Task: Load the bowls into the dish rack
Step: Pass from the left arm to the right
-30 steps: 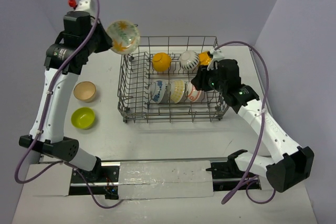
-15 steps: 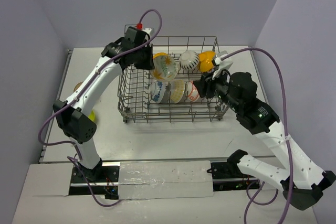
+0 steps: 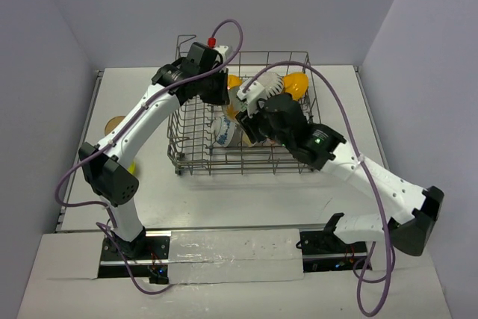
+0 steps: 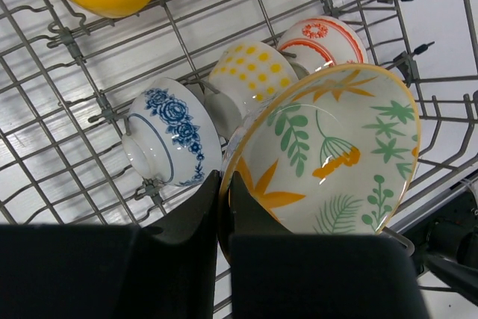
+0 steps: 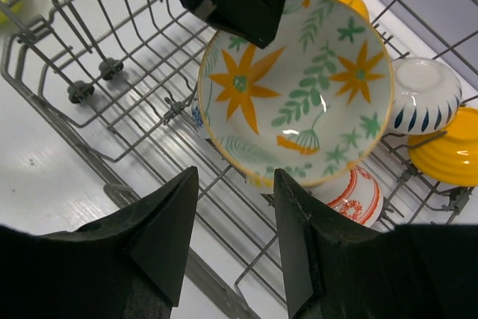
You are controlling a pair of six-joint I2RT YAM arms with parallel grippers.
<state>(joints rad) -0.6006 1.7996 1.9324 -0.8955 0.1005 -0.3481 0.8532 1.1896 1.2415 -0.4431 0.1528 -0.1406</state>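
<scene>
In the top view, the dish rack (image 3: 188, 136), a grey wire basket with upright tines, stands at the far middle of the white table (image 3: 246, 199). Both arms reach over it, the left arm (image 3: 142, 121) from the left and the right arm (image 3: 351, 162) from the right, and their wrists cover much of its inside. A smooth orange-yellow bowl (image 3: 297, 84) shows at the rack's far right. A tan bowl (image 3: 112, 122) lies outside on the table, half hidden behind the left arm. In the left wrist view, the left gripper (image 4: 224, 188) pinches narrowly the rim of a glossy flowered bowl (image 4: 328, 155), which is tilted in the air above the rack. Just beside it, a blue-patterned bowl (image 4: 168, 136), a yellow-dotted bowl (image 4: 250, 80) and a red-and-white bowl (image 4: 325, 39) stand on edge in one row. In the right wrist view, the right gripper (image 5: 233, 177) is half wide and holds nothing, close under the flowered bowl. A white striped bowl (image 5: 422, 95) lies to the right of that bowl.
</scene>
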